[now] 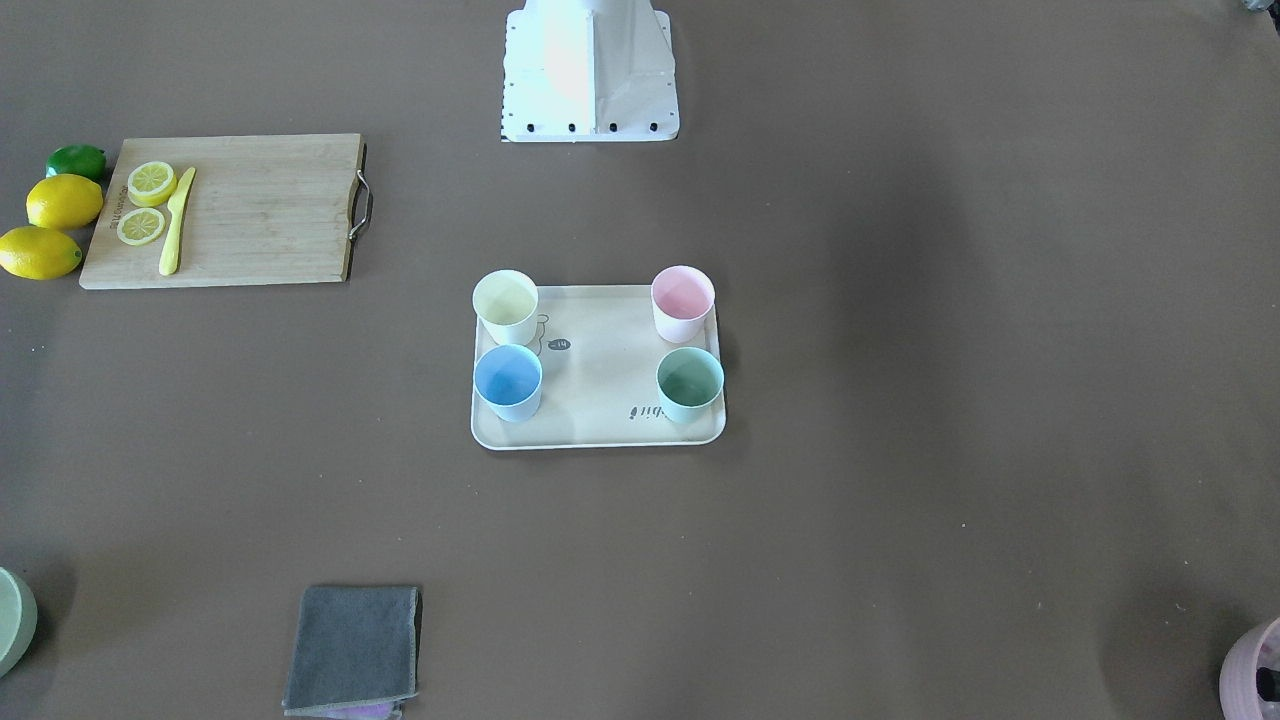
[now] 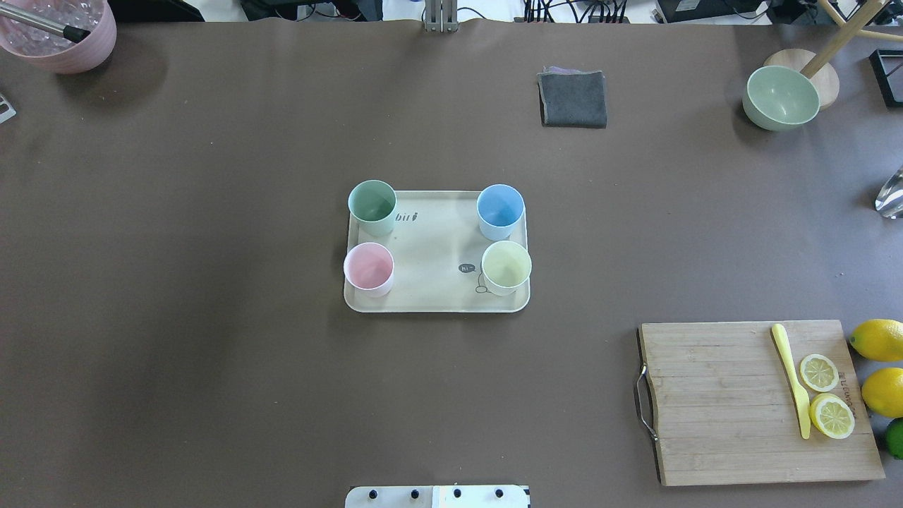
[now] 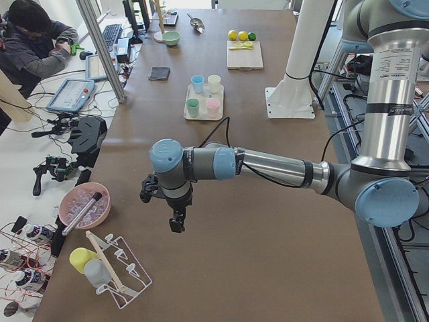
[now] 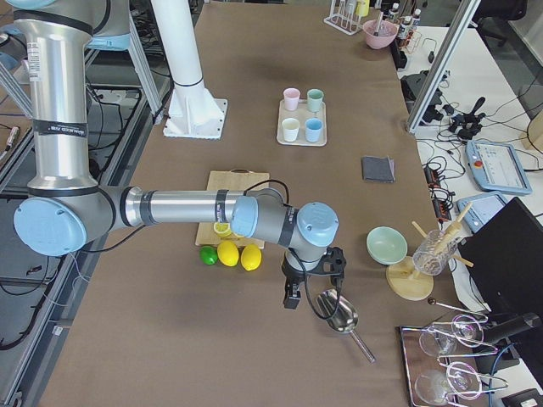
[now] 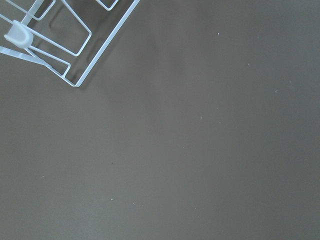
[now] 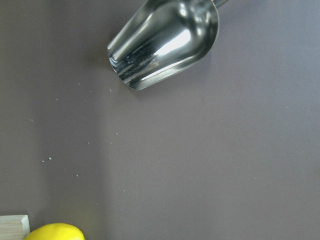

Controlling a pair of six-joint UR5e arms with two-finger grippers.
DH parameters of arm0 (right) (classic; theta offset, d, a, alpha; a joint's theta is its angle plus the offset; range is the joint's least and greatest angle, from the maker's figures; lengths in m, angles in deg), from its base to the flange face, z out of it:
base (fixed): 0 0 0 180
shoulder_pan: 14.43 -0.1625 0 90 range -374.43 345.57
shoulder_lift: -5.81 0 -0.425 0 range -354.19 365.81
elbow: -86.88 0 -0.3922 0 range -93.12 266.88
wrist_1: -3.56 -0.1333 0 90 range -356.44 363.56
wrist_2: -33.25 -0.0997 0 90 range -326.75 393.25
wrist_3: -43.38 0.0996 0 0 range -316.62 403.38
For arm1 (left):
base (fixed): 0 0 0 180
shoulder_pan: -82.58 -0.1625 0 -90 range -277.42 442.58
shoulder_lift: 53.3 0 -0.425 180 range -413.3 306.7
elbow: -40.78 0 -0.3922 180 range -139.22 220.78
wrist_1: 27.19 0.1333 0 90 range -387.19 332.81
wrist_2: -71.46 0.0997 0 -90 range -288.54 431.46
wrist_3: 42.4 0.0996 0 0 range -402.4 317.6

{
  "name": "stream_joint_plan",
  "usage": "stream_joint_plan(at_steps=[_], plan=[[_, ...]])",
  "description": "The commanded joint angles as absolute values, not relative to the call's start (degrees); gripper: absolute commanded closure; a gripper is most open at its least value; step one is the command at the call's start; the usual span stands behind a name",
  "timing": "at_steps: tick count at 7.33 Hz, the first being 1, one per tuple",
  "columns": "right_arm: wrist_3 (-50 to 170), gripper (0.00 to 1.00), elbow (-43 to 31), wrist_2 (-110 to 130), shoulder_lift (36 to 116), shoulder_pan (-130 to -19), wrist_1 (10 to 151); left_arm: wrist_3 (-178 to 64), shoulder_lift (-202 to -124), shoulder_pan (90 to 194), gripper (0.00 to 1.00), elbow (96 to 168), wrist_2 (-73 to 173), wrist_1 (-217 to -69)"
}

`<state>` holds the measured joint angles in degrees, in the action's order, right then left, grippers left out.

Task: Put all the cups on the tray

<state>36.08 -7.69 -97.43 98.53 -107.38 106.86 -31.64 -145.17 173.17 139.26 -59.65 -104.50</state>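
The cream tray (image 2: 437, 305) sits mid-table. Four cups stand upright on it, one near each corner: mint green (image 2: 372, 206), light blue (image 2: 500, 210), pink (image 2: 368, 269) and pale yellow (image 2: 506, 267). The front-facing view shows the same, with the tray (image 1: 600, 385) holding the yellow cup (image 1: 506, 306), pink cup (image 1: 683, 302), blue cup (image 1: 508, 381) and green cup (image 1: 690, 383). My left gripper (image 3: 175, 225) hangs over bare table far from the tray, near the left end. My right gripper (image 4: 293, 298) hangs near the right end. I cannot tell whether either is open or shut.
A wooden cutting board (image 2: 719, 409) holds lemon slices and a yellow knife (image 2: 791, 379), with whole lemons (image 2: 878, 339) beside it. A grey cloth (image 2: 573, 99), green bowl (image 2: 782, 97) and pink bowl (image 2: 63, 32) sit at the far edge. A metal scoop (image 6: 165, 42) lies under the right wrist, a wire rack (image 5: 65, 45) under the left.
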Motion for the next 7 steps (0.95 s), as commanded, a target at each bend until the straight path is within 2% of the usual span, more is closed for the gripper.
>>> stream_joint_plan(at_steps=[1,7], plan=[[36.7,0.00,-7.6,-97.5,102.7,-108.7,98.8,-31.5,-145.1,173.2,0.02,140.0,-59.4,-104.8],[36.4,0.00,-10.2,-98.1,102.0,-108.6,98.4,-31.7,-144.7,173.2,0.02,140.1,-59.1,-104.9]])
